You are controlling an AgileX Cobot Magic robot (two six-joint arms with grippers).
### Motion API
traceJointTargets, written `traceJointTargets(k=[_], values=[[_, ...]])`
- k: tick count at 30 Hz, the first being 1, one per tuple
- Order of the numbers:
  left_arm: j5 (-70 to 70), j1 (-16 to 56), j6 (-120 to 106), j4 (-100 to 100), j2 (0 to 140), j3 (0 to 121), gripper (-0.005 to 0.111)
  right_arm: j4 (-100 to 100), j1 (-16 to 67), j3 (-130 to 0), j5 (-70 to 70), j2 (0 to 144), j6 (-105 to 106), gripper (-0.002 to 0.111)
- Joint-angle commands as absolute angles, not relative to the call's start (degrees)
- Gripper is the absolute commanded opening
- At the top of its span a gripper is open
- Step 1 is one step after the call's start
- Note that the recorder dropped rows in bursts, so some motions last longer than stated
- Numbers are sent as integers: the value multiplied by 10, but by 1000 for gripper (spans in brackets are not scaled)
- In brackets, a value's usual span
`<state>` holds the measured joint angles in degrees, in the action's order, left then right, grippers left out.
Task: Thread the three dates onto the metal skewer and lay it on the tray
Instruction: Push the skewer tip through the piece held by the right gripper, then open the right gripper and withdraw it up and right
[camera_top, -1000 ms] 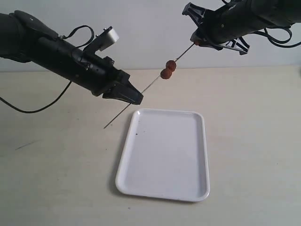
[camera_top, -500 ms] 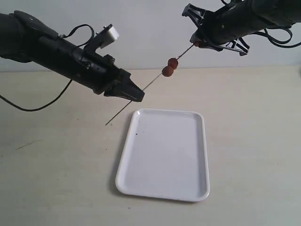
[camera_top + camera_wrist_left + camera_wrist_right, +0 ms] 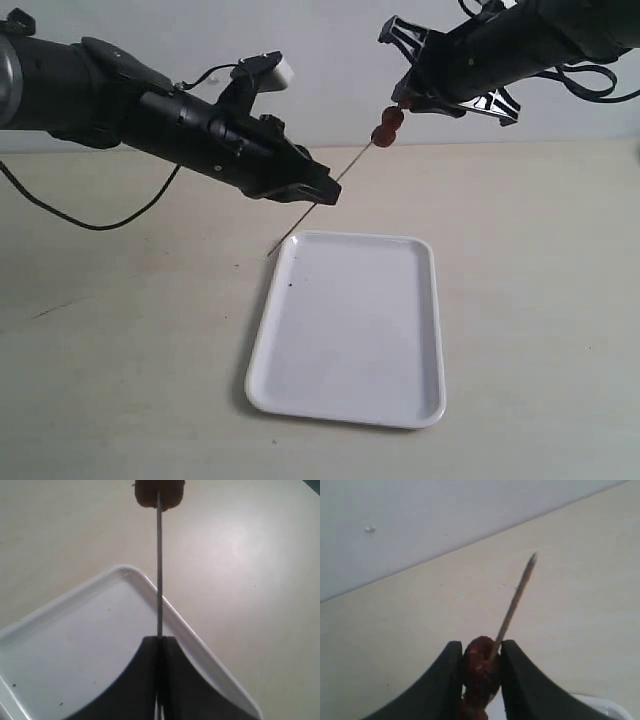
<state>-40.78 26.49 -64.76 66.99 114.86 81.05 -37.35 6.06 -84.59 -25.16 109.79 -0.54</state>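
Left gripper (image 3: 322, 192), clamped tight on the thin grey metal skewer (image 3: 352, 166), just shoved it further up. The wrinkled reddish-brown dates (image 3: 386, 130) that sat mid-rod are now bunched right under my right gripper (image 3: 480, 647), which is pinching the third date (image 3: 479, 667) with the tip poking through. It's all in the air by the far corner of the flat white rectangular tray (image 3: 262, 340). Threading looks basically done to me; laying it down is next.

The thin grey metal skewer (image 3: 350, 166) slants in the air over the far left corner of the white, low-rimmed tray (image 3: 350, 330), which lies flat on the table (image 3: 540, 300), with the wrinkled reddish-brown dates (image 3: 387, 127) bunched together near its upper end.
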Motion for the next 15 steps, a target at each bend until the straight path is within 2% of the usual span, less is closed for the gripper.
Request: traceJointTargets(k=[1, 4, 8, 10, 15], values=[[-378, 271, -658, 687, 1146, 814, 0, -377, 60, -844, -258, 1093, 9, 27], [-372, 271, -658, 687, 1146, 814, 0, -377, 60, -844, -257, 1093, 17, 29], [-372, 271, -658, 683, 1146, 814, 0, -378, 60, -844, -248, 1093, 20, 53], [-372, 271, -658, 676, 1146, 814, 0, -378, 60, -844, -239, 1093, 20, 62], [-373, 266, -621, 638, 1146, 814, 0, -370, 60, -844, -222, 1071, 20, 66]])
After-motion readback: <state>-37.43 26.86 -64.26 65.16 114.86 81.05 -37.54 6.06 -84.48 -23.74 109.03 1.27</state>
